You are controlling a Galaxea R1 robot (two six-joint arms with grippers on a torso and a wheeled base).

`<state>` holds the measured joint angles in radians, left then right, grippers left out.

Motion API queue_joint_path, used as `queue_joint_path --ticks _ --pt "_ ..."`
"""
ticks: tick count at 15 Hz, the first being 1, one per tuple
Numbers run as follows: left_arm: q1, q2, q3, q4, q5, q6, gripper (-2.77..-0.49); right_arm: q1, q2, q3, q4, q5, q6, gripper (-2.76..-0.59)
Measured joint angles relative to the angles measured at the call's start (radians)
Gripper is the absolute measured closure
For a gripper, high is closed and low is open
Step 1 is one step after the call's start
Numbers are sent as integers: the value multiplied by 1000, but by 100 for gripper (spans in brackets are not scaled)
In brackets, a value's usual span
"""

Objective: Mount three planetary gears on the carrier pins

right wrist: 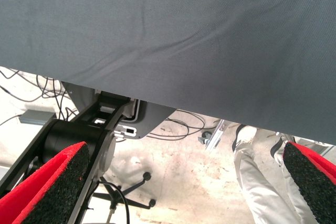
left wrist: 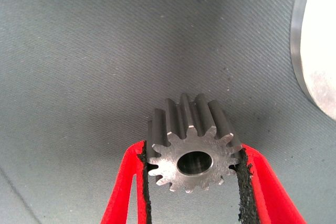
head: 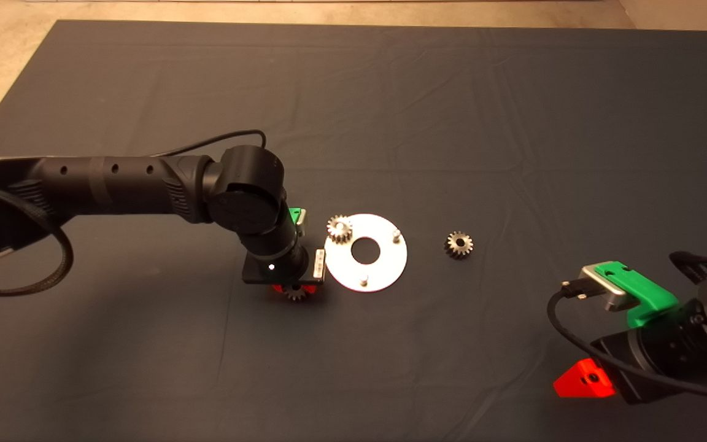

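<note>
The left gripper (left wrist: 191, 174) stood just left of the round silver disc (head: 384, 267) on the dark mat (head: 452, 110), its fingers (left wrist: 126, 187) clamped on one planetary gear (left wrist: 191, 148). A second gear (head: 339, 228) sat on one of the carrier pins at the disc's upper left, while the other two pins (head: 396, 234) stood bare. The third gear (head: 458, 244) lay on the mat to the right of the disc, apart from it. The right gripper (right wrist: 184, 182) waited at the lower right edge, fingers spread apart and empty; a person's leg (right wrist: 262, 182) showed beyond the table.
</note>
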<state>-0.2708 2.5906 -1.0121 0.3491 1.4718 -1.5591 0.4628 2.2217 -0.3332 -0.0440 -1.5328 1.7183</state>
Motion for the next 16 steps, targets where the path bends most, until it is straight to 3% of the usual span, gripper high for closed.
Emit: queue_joint_path --ticks 2,4,6,10,16 --pt "-36 14 0 -7 23 -8 -71 0 0 0 0 0 0 -275" --pt "-63 31 0 -6 32 -13 -70 0 0 0 0 0 0 -275" --pt "-59 65 0 -10 31 -22 -70 0 0 0 0 0 0 -275" --pt "-73 125 0 -11 29 -59 -70 0 0 0 0 0 0 -275" --pt "-83 124 0 -11 36 -60 -70 0 0 -1 0 0 0 -275"
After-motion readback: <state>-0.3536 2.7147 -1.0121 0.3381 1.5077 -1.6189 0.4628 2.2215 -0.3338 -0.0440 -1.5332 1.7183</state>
